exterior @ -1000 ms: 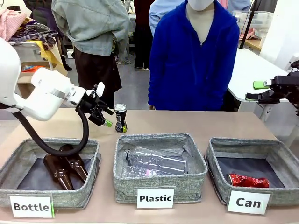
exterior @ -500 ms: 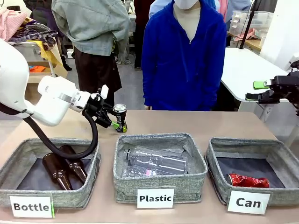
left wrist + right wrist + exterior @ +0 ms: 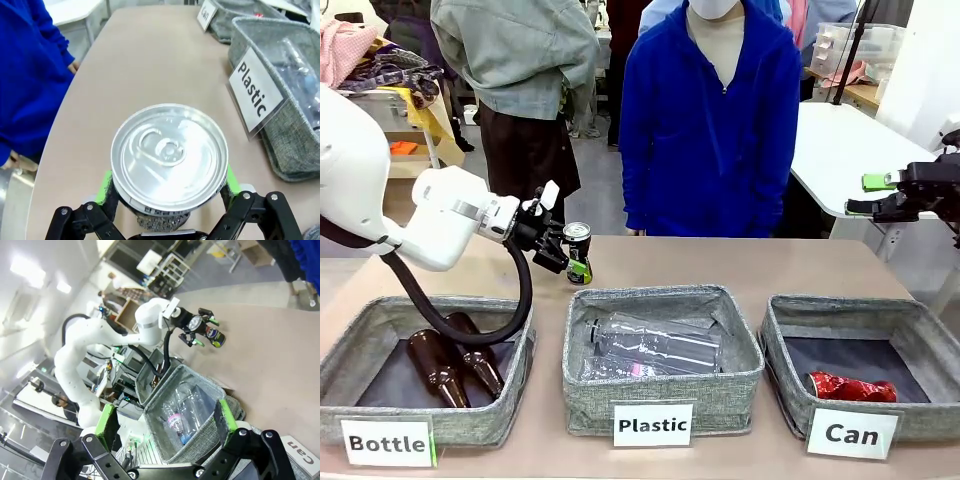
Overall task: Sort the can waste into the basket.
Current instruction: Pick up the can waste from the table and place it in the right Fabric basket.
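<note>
A black can (image 3: pixel 579 244) with a silver top (image 3: pixel 170 155) stands upright on the table behind the middle bin. My left gripper (image 3: pixel 566 256) is open and straddles it, one green pad (image 3: pixel 104 182) on each side of the can, close to its wall. A dented red can (image 3: pixel 850 387) lies in the grey basket (image 3: pixel 860 306) labelled "Can" (image 3: pixel 851 433) at the front right. My right gripper (image 3: pixel 868 196) hovers open and empty above the table's right end, its fingers (image 3: pixel 226 416) spread wide in the right wrist view.
A grey bin marked "Plastic" (image 3: pixel 662 298) holds clear bottles in the middle, and one marked "Bottle" (image 3: pixel 380 310) holds brown glass bottles at the left. A person in a blue jacket (image 3: pixel 710 120) stands at the far edge. Bare tabletop (image 3: pixel 770 265) lies behind the bins.
My left gripper has moved right, from beside the black can to around it. The person has shifted slightly left. The right arm has not moved.
</note>
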Motion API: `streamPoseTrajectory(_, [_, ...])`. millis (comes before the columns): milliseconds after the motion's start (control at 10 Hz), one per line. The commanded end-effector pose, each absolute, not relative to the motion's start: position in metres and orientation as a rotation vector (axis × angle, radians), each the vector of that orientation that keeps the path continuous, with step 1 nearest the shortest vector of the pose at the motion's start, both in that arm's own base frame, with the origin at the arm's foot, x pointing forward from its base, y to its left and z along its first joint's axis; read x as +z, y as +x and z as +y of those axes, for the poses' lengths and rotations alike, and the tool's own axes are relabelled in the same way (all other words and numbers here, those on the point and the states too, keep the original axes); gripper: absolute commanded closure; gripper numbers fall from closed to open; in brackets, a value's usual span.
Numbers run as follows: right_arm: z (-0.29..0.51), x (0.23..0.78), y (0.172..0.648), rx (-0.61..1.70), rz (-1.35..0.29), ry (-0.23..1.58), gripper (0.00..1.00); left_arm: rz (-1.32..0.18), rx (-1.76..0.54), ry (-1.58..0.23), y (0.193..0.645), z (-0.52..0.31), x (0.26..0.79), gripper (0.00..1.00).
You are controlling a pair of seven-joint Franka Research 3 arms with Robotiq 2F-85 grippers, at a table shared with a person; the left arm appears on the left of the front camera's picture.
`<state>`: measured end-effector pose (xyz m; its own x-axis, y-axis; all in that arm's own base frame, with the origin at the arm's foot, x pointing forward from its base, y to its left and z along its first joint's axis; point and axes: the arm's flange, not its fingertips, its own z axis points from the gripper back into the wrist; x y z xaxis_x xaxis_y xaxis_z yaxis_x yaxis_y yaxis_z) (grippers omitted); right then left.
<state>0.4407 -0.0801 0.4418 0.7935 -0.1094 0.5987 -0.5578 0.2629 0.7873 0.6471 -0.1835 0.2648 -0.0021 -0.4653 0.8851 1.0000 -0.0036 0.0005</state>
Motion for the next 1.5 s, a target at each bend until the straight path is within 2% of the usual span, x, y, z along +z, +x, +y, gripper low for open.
streamPoseTrajectory(0, [-0.08, 0.442, 0.439, 0.343, -0.642, 1.27, 0.0, -0.87, -1.371, -0.913, 0.653, -0.186, 0.263, 0.0])
streamPoseTrajectory(100, [-0.08, 0.442, 0.439, 0.343, -0.642, 1.27, 0.0, -0.87, -1.367, -0.953, 0.652, -0.185, 0.263, 0.58])
streamPoseTrajectory(200, [-0.08, 0.442, 0.439, 0.343, -0.642, 1.27, 0.0, -0.878, -1.366, -0.966, 0.651, -0.183, 0.266, 0.58])
streamPoseTrajectory(300, [-0.08, 0.442, 0.439, 0.343, -0.642, 1.27, 0.0, -0.893, -1.365, -0.982, 0.65, -0.18, 0.27, 1.0])
streamPoseTrajectory(500, [-0.08, 0.442, 0.439, 0.343, -0.642, 1.27, 0.0, -0.956, -1.367, -1.006, 0.644, -0.17, 0.286, 1.0])
streamPoseTrajectory(600, [-0.08, 0.442, 0.439, 0.343, -0.642, 1.27, 0.0, -0.988, -1.37, -1.014, 0.639, -0.164, 0.299, 0.85])
streamPoseTrajectory(800, [-0.08, 0.442, 0.439, 0.343, -0.642, 1.27, 0.0, -1.048, -1.369, -1.01, 0.625, -0.148, 0.334, 1.0])
streamPoseTrajectory(1000, [-0.08, 0.442, 0.439, 0.343, -0.642, 1.27, 0.0, -1.054, -1.368, -0.996, 0.595, -0.125, 0.379, 1.0])
streamPoseTrajectory(1200, [-0.08, 0.442, 0.439, 0.343, -0.642, 1.27, 0.0, -1.021, -1.395, -1.031, 0.533, -0.088, 0.414, 1.0])
streamPoseTrajectory(1300, [-0.08, 0.442, 0.439, 0.343, -0.642, 1.27, 0.0, -1.01, -1.409, -1.018, 0.503, -0.074, 0.416, 1.0])
streamPoseTrajectory(1400, [-0.08, 0.442, 0.439, 0.343, -0.642, 1.27, 0.0, -1.063, -1.43, -0.987, 0.48, -0.063, 0.414, 1.0])
